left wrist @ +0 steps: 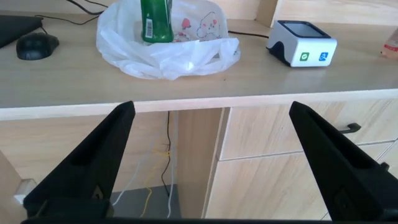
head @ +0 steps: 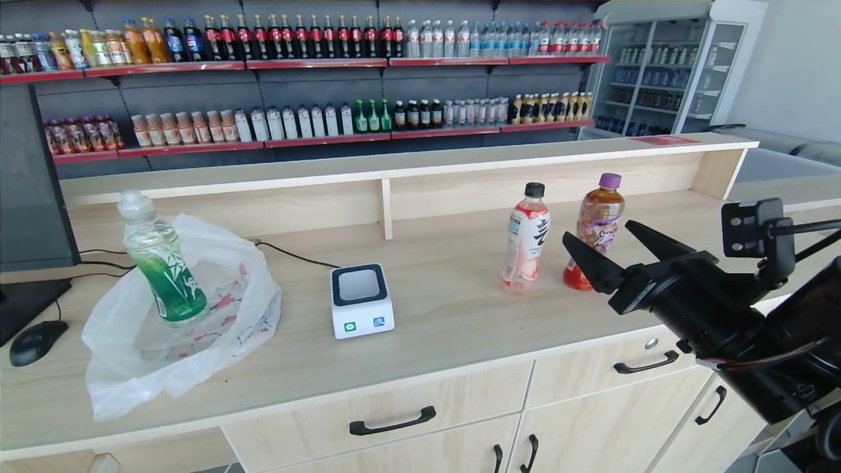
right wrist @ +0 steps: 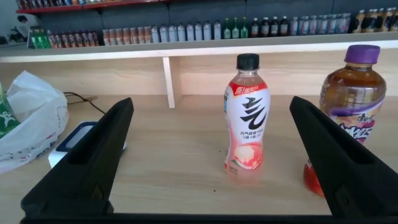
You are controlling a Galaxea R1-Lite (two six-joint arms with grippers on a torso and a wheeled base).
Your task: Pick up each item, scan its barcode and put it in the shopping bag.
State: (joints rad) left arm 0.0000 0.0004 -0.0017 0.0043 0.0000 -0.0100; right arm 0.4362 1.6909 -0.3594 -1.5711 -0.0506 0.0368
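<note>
A green bottle [head: 160,263] [left wrist: 155,20] stands upright inside the white shopping bag [head: 217,309] [left wrist: 168,53] at the counter's left. The white scanner [head: 361,301] [left wrist: 303,43] [right wrist: 78,138] sits mid-counter. A pink bottle with a black cap [head: 526,238] [right wrist: 247,115] and an amber bottle with a purple cap [head: 594,230] [right wrist: 351,106] stand upright to the right. My right gripper [head: 614,249] [right wrist: 214,168] is open, just in front of these two bottles, holding nothing. My left gripper [left wrist: 211,168] hangs open at about counter-top level, facing the cabinet front.
A black mouse [head: 36,341] [left wrist: 37,45] and a monitor [head: 29,190] stand at the far left, with cables [head: 295,257] behind the bag. A raised wooden ledge [head: 407,172] backs the counter; drink shelves [head: 315,66] lie beyond. Drawers with black handles [head: 392,424] lie below.
</note>
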